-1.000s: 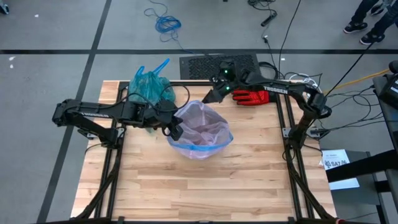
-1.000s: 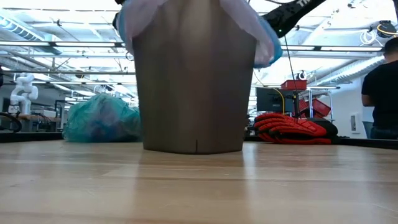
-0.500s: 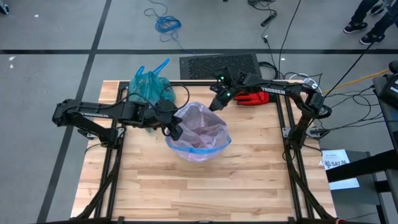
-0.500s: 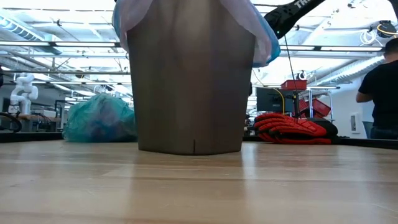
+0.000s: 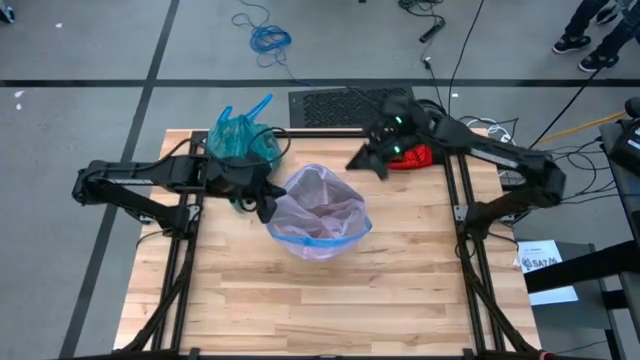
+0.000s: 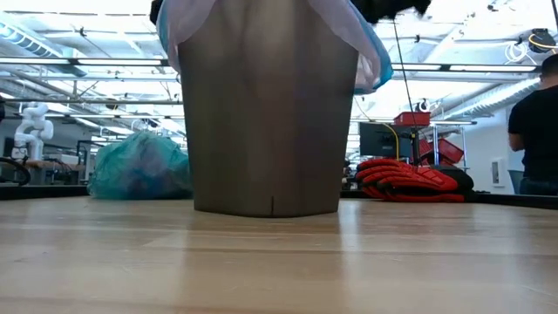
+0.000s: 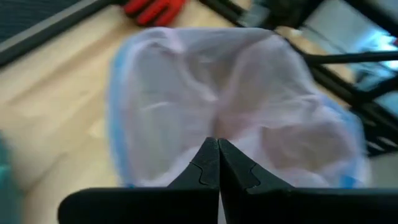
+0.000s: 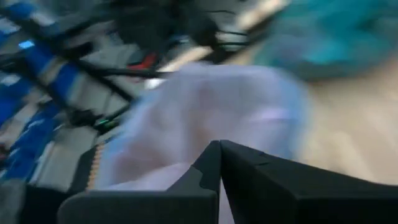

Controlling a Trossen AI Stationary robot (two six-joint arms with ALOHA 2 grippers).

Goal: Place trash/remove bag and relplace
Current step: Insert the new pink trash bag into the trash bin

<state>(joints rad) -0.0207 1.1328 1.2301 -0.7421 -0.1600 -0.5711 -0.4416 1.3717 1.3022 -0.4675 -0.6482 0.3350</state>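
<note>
A grey bin (image 6: 266, 113) stands mid-table, lined with a pale pink bag (image 5: 320, 210) whose blue-edged top is folded out over the rim (image 6: 370, 57). The full teal bag (image 5: 240, 142) lies on the table at the far left, also seen in the low view (image 6: 139, 166). No loose trash is in view. My left gripper (image 5: 268, 212) is shut just left of the bin's rim, its tips (image 7: 217, 143) above the pink lining. My right gripper (image 5: 351, 163) is shut, raised off the bin's far right side (image 8: 219, 144).
A red glove (image 5: 415, 157) lies on the table's far right, under my right arm, and shows beside the bin in the low view (image 6: 410, 181). Bare wood (image 5: 320, 300) stretches from the bin to the near edge. A person (image 6: 536, 131) stands beyond the table.
My right gripper has risen and swung away from the bin's far rim toward the table's far right, rolling as it went. My left gripper has drawn back a little toward the left edge and upward. Both stay shut. The bin shifted slightly toward the left.
</note>
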